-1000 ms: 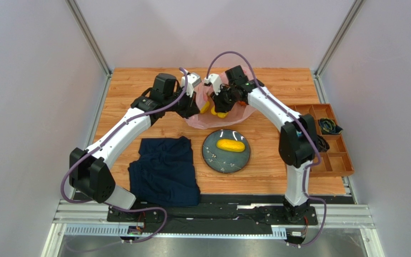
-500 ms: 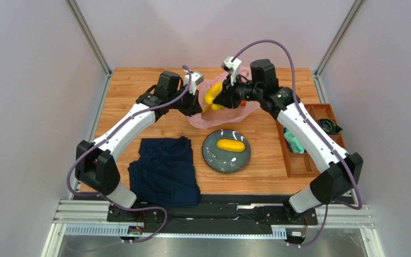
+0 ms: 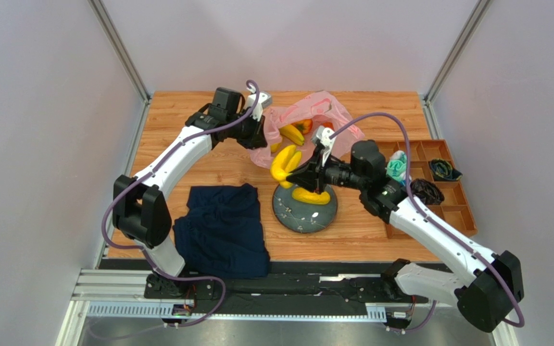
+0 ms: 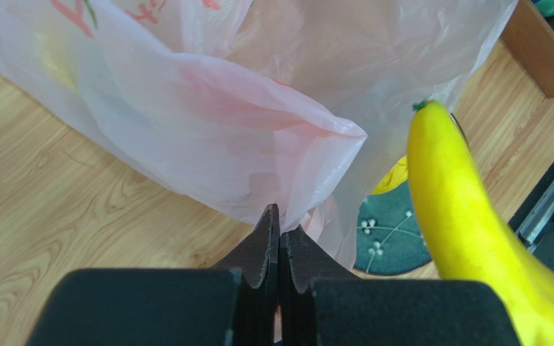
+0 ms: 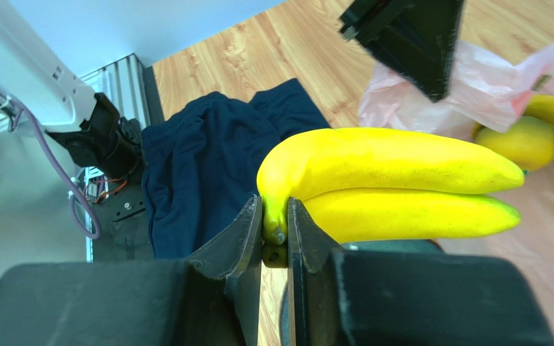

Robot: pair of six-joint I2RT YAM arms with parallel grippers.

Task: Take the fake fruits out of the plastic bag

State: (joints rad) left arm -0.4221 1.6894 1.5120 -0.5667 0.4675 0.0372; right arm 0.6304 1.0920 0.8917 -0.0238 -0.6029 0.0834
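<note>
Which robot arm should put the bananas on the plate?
The right one. The right gripper pinches the banana bunch by its stem, close to the plate. The left gripper is shut on the pink bag, holding its edge.

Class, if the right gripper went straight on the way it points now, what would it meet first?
Likely the left arm, led by the banana bunch that the right gripper holds; depth is unclear.
</note>
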